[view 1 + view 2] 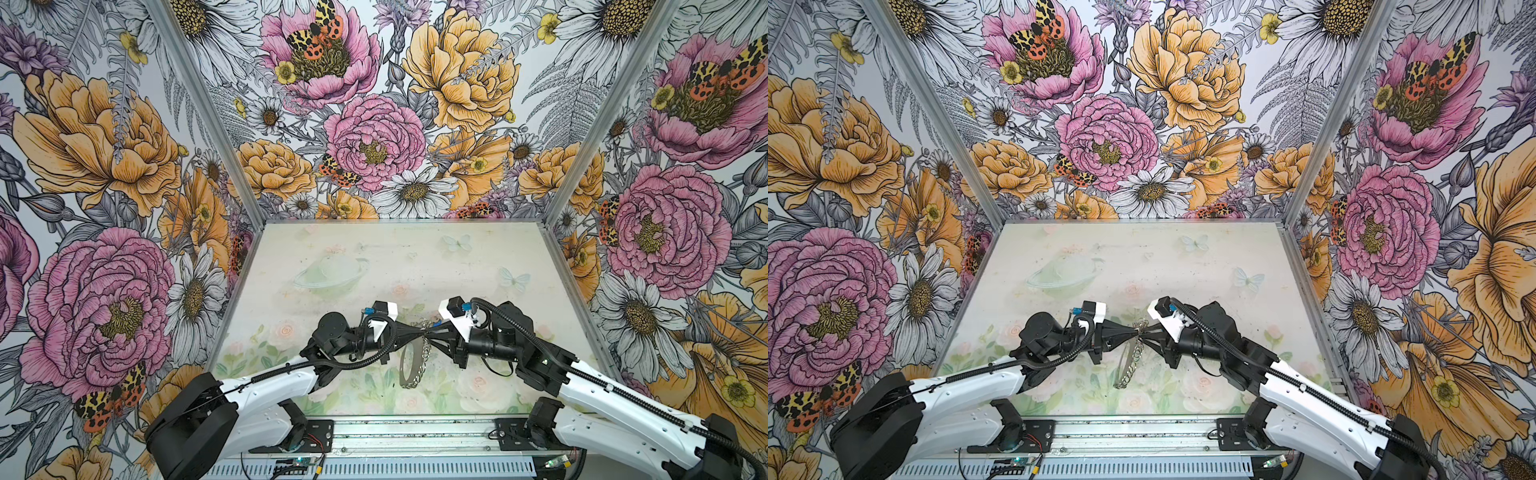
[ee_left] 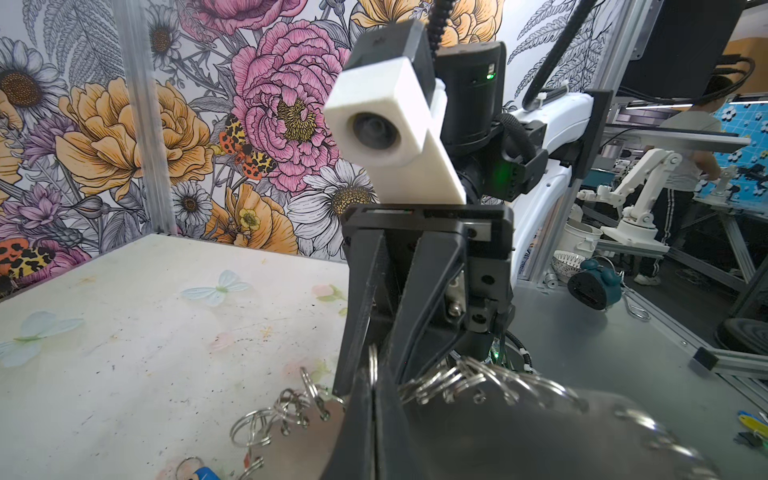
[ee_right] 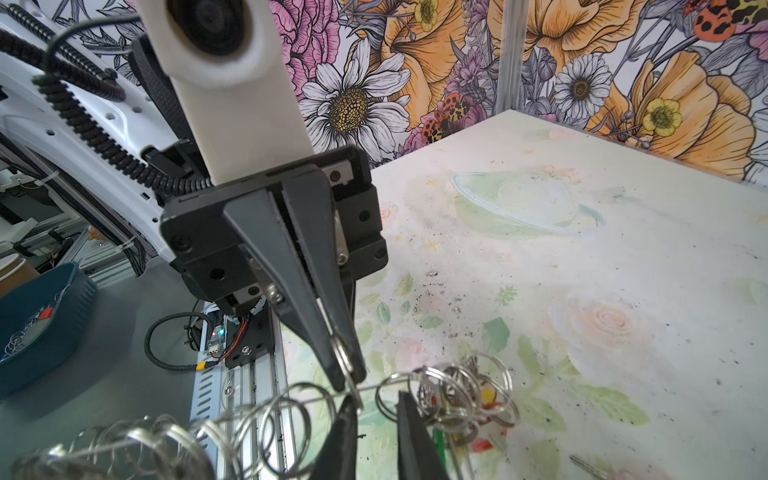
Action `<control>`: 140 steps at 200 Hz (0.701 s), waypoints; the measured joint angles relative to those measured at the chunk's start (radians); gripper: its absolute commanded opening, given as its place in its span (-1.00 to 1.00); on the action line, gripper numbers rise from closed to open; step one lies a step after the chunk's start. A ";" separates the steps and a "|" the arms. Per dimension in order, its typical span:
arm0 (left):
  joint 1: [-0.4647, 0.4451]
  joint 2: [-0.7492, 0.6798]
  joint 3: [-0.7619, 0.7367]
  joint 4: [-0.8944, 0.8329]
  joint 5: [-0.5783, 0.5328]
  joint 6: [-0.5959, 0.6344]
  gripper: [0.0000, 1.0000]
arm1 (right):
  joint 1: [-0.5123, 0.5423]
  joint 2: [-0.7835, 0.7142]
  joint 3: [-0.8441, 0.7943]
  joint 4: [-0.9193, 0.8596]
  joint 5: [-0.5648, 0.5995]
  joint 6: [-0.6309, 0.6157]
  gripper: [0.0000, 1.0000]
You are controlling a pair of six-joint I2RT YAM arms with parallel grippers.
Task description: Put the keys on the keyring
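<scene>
Grey keyring [image 1: 404, 368] held edge-on by left gripper [image 1: 420, 332]; table's [image 1: 415, 257] front half.

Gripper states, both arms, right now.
Left gripper: closed on a silver loop of the keyring.
Right gripper: fingers slightly apart around a silver ring; grip cannot be told.

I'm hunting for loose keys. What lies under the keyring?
Below the loops of the keyring, the wrist views show a blue key and red and yellow keys. Its grey band is an open loop, with the table showing through it.
</scene>
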 measured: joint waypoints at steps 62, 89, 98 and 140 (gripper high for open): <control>0.000 0.027 -0.005 0.088 0.065 -0.059 -1.00 | 0.002 -0.100 -0.035 0.027 0.019 -0.003 -0.70; 0.000 0.051 -0.005 0.120 0.098 -0.086 -1.00 | 0.002 -0.119 -0.048 0.071 0.006 -0.004 -0.69; 0.000 0.057 -0.005 0.128 0.109 -0.090 -1.00 | 0.002 -0.122 -0.051 0.081 -0.003 -0.003 -0.70; 0.003 0.064 -0.005 0.163 0.135 -0.111 -1.00 | 0.002 -0.119 -0.055 0.101 -0.043 -0.005 -0.66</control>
